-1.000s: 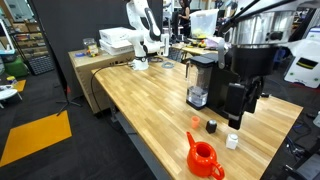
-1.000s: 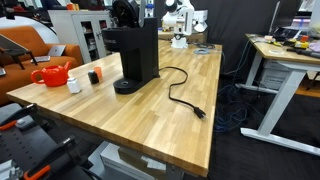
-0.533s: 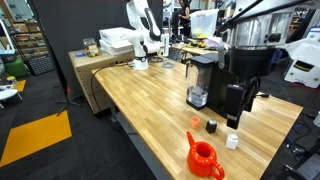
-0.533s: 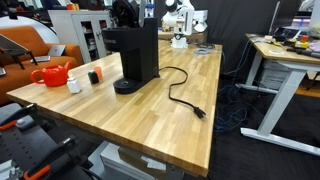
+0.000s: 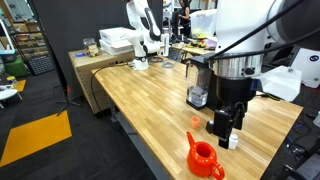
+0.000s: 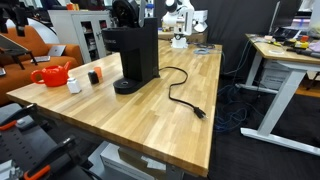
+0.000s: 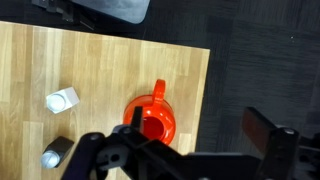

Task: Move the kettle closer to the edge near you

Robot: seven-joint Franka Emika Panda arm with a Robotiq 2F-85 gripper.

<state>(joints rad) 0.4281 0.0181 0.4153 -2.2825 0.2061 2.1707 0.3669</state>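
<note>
Kettle sits on the wooden tabletop at the corner end. It is well apart from the coffee maker, on the far side of the two small caps from it, and near the edge. In the wrist view bare wood shows between the kettle body and that rim, so there is room left to shift it. The white cap and black cap lie between coffee maker and kettle, apart from the kettle.

Key relation: the kettle lies below the gripper, off-centre toward one finger. In an exterior view the gripper hangs above the caps, on the coffee-maker side of the kettle, not touching it. The kettle's long axis, spout to handle, runs roughly along the table rim in the wrist view, across the gap between the fingers.

Jaws spread wide, nothing held. The arm comes in from above, wrist pointing straight down, upper links bent over the coffee maker. Judgement: approach step, grasp not yet made. Next it needs a sideways shift toward the kettle, then a descent onto the handle.
</note>
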